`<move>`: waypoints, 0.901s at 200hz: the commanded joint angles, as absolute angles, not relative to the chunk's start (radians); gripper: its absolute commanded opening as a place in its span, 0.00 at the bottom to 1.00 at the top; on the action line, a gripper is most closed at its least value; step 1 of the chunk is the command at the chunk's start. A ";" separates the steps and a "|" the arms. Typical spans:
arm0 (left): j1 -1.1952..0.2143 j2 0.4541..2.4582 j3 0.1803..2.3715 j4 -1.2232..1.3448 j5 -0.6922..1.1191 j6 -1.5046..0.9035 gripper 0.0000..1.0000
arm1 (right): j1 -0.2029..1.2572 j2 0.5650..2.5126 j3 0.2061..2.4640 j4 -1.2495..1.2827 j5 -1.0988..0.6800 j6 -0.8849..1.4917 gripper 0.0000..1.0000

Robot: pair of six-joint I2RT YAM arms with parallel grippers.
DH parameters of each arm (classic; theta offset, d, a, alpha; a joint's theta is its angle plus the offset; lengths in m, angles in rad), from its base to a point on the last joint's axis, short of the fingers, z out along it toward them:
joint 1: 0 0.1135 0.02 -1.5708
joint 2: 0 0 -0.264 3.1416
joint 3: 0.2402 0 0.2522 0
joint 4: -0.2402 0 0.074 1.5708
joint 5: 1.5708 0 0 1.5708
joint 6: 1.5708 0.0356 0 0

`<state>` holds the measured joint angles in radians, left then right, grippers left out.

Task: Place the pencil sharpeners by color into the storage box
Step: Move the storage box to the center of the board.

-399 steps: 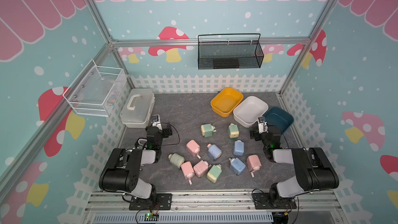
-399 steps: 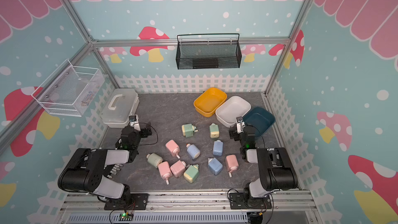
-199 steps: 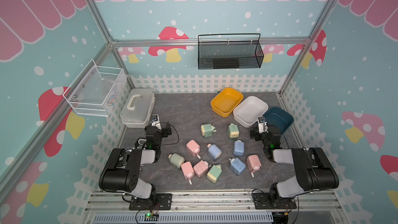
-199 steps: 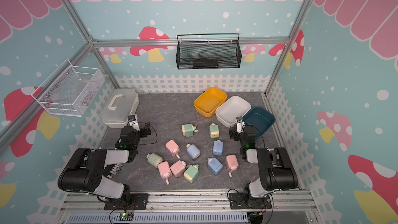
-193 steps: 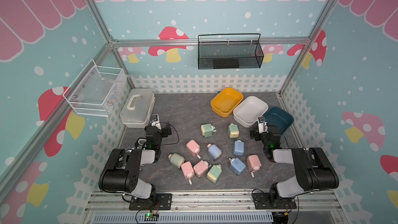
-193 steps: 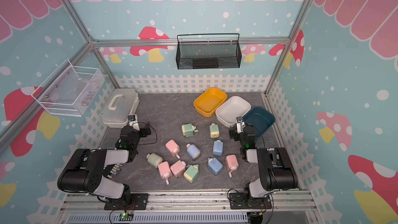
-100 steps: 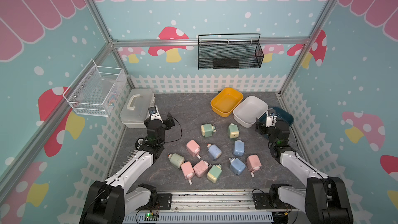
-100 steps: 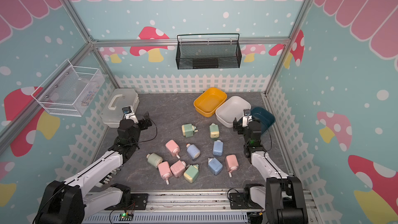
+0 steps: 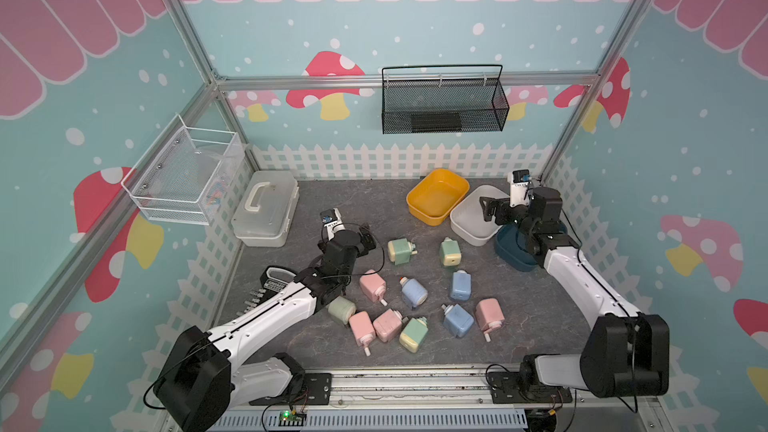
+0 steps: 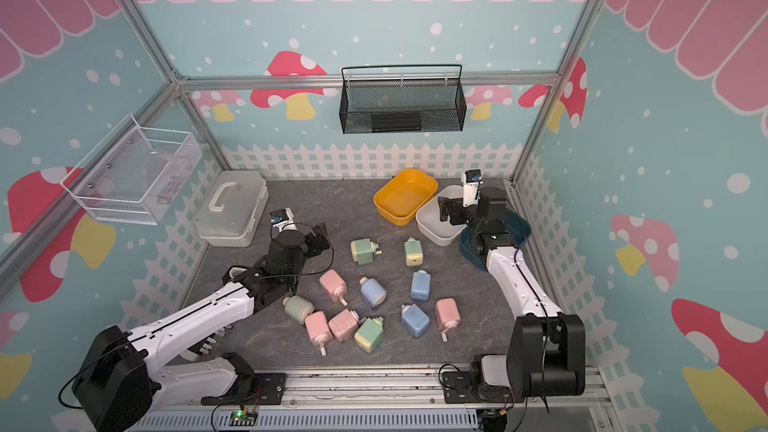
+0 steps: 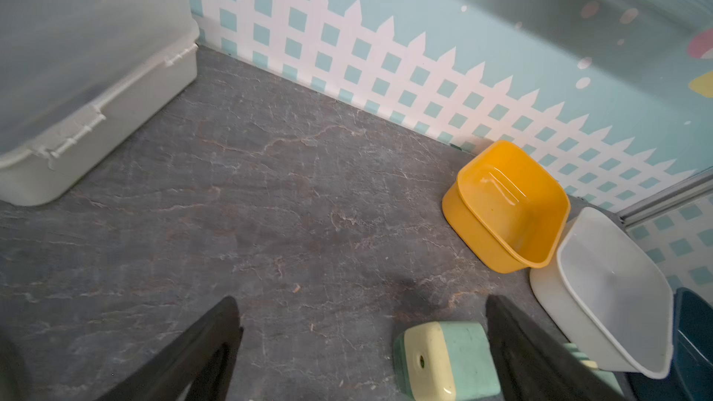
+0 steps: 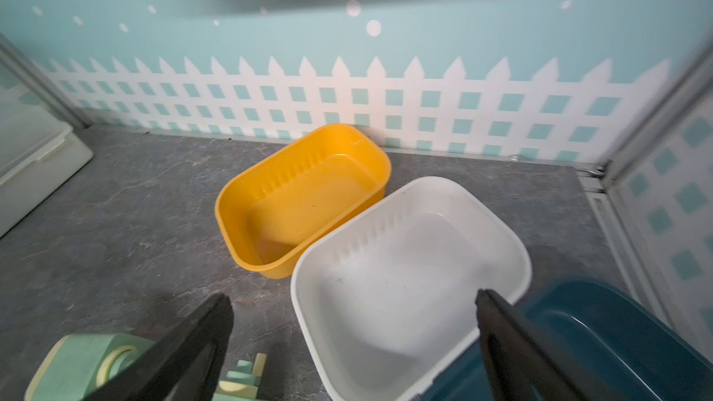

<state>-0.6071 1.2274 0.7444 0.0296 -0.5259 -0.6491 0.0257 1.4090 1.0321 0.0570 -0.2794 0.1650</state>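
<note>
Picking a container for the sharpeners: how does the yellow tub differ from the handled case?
The yellow tub is open-topped; the handled case is closed by its lid. The tub is opaque yellow, the case translucent whitish. Only the case has a handle. Both rest on the grey tabletop.

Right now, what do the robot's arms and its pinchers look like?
Both the left arm and right arm have smooth white shells with chunky black joints and big black shoulders. Thin black cables loop near each wrist, and a small white camera with a blue mark sits on top. The left gripper and right gripper have thick black fingers that taper to blunt tips.
</note>
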 commanded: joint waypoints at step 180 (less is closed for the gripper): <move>-0.479 1.321 0.773 -0.060 -0.268 -0.933 0.99 | 0.335 2.336 2.127 -0.778 -0.385 -0.465 0.69</move>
<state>-0.4931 1.3777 0.8036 -0.0635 -0.2722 -0.9459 0.3290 2.2932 2.0647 -0.6609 -0.4446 -0.4484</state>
